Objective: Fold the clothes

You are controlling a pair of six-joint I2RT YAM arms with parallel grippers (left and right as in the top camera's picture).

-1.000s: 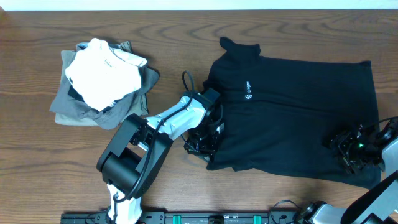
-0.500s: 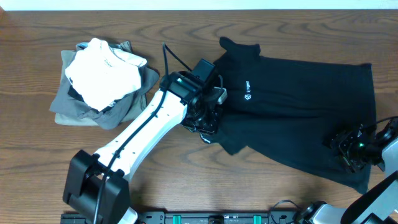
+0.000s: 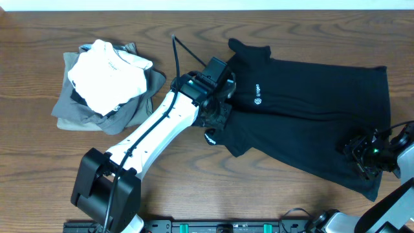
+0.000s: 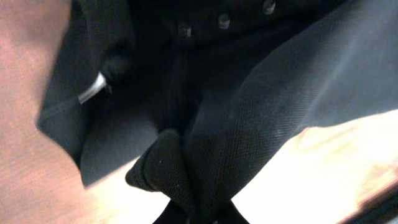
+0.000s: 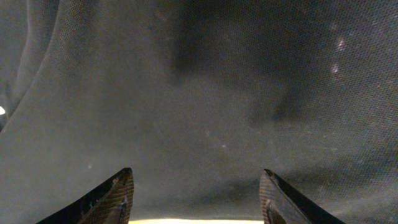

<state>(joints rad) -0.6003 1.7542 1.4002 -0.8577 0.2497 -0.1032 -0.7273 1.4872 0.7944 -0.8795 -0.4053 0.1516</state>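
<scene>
Left gripper [image 3: 215, 122] is now sitting further up the table and closer to the white chest logo [image 3: 259, 99] than 1 second ago, and the shirt's lower-left edge is running diagonally instead of lying flat.

Entry 1: black polo shirt [image 3: 310, 110] is lying across the right half of the wooden table [image 3: 39, 168], collar [image 3: 249, 48] pointing toward the left and logo facing up. Left gripper is pinching a bunched fold of its fabric, seen in the left wrist view.

Entry 2: right gripper [image 3: 362, 154] is resting over the shirt's lower-right corner, its 2 fingers [image 5: 115, 199] standing apart and gripping nothing.

Entry 3: white folded garment [image 3: 107, 74] is lying atop grey folded garments [image 3: 77, 110] at the left, well apart from the shirt.
</scene>
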